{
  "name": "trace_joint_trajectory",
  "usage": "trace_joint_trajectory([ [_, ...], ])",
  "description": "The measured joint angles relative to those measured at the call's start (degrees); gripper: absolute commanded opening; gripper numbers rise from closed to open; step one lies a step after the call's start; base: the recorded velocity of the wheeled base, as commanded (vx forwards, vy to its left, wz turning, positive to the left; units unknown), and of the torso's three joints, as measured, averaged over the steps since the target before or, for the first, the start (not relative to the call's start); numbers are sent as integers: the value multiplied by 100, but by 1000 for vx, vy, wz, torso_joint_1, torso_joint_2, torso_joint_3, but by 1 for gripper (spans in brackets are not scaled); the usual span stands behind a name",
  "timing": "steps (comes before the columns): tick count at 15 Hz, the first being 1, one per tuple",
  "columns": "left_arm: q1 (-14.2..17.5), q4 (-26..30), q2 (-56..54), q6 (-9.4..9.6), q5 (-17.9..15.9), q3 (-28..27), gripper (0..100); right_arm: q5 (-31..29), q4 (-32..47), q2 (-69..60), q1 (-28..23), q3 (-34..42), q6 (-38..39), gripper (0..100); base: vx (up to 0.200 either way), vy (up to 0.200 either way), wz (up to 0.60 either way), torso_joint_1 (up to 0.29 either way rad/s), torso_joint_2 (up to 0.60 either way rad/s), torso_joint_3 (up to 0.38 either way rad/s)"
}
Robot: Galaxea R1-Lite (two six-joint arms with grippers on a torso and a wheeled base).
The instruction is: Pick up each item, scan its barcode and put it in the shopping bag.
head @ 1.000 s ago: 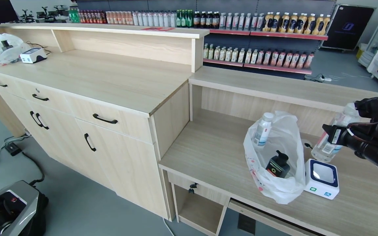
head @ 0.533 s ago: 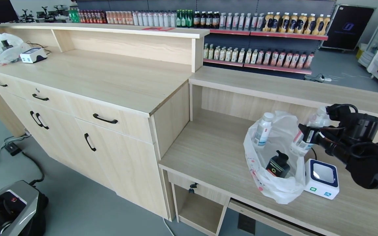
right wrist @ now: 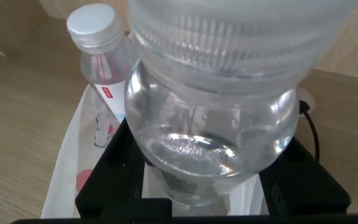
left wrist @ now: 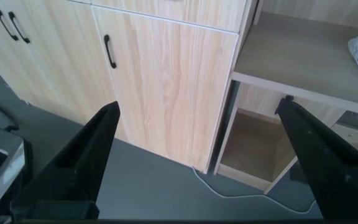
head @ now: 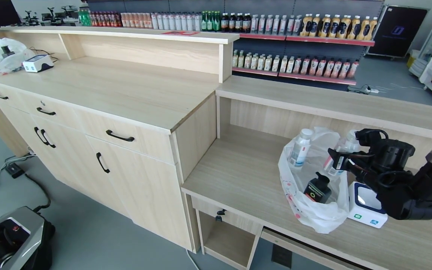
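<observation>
right tool (head: 336,162) pinching a clear bottle (head: 344,145) at the mouth of the shopping bag (head: 313,215) on the worktop (head: 238,168). left tool (left wrist: 194,162) spread, facing a cabinet door (left wrist: 166,81).

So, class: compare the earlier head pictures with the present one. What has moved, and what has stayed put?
The right pincer, shut on the clear bottle, carried it towards the robot's left, from behind the scanner to over the shopping bag. Nothing was let go. The scanner, the shopping bag, and the white-capped bottle and black pump bottle inside it stayed put.
</observation>
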Motion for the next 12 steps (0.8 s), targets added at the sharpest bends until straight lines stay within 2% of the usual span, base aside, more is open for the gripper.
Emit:
trace_joint_trajectory([
  [12,-2,0,0,0,0,0,100,118,-510,844,-108,-28,-333,0,0,0,0,0,0,0],
])
